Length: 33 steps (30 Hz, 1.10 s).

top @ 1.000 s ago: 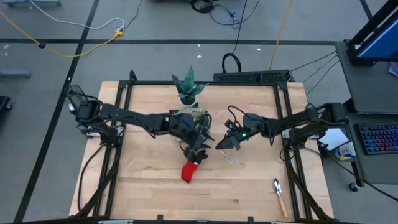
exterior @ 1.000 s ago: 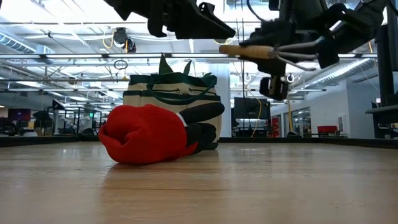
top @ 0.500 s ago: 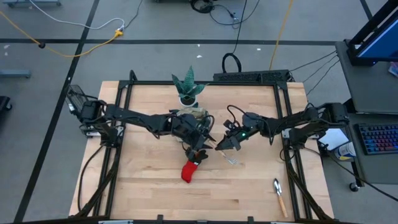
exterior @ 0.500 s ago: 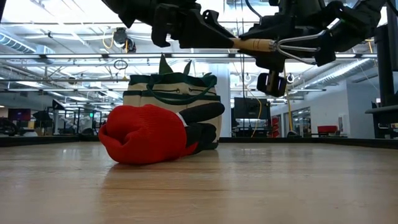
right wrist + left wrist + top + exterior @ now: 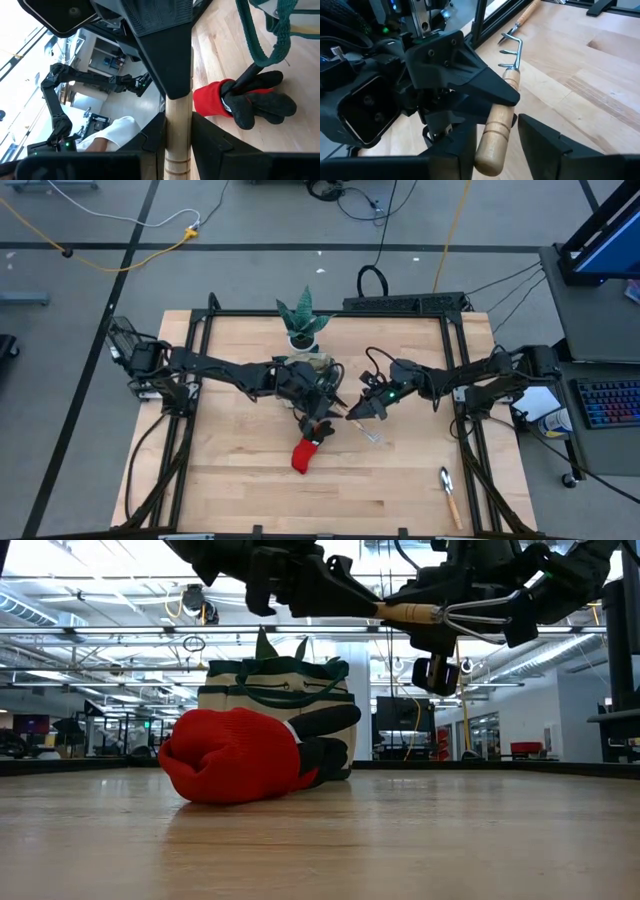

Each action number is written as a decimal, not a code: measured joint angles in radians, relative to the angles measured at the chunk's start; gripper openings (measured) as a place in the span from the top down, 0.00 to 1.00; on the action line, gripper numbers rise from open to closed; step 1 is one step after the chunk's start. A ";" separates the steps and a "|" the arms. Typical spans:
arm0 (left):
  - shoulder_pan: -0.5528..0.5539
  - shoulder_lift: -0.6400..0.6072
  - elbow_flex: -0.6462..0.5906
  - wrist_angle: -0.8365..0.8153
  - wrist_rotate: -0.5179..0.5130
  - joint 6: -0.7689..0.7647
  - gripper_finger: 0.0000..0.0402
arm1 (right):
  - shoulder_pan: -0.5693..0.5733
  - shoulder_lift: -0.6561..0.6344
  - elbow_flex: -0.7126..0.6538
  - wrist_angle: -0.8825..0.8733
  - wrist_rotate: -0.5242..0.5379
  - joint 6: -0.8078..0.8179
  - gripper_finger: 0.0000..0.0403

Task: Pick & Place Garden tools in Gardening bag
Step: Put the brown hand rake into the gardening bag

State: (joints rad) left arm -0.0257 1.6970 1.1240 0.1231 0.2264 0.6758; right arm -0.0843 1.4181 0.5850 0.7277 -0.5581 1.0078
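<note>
- Two grippers meet up in the air over the table (image 5: 400,480): right gripper (image 5: 352,414) is clamped on one fork (image 5: 440,613); left gripper (image 5: 490,145) fingers sit apart around its wooden handle.
- One fork lies level, prongs toward the right arm.
- One glove (image 5: 306,450) (red and black), one trowel (image 5: 449,495), one bag (image 5: 275,705).

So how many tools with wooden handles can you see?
2: a wooden-handled metal fork held in the air between both claws, and a wooden-handled metal trowel lying near the table's right front corner. Others may be hidden.

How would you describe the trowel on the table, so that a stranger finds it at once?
Start from the wooden table and go to its corner on the right arm's side, nearest the viewer. The trowel lies there alone, wooden-handled with a metal blade, far from the red glove at mid-table.
</note>
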 joint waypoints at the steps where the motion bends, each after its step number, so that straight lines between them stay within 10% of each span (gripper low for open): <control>1: 0.000 0.000 0.000 0.002 0.000 0.000 0.66 | -0.001 0.000 0.000 0.000 0.000 -0.001 0.84; 9: 0.014 0.000 0.000 -0.007 0.015 -0.016 0.83 | -0.002 0.000 -0.001 -0.002 0.002 -0.002 0.84; 33: 0.018 0.000 0.000 -0.059 0.032 -0.086 0.83 | -0.116 -0.001 0.000 0.000 0.007 -0.137 0.58</control>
State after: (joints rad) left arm -0.0074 1.6966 1.1240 0.0642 0.2587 0.5901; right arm -0.2006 1.4170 0.5846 0.7277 -0.5509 0.8711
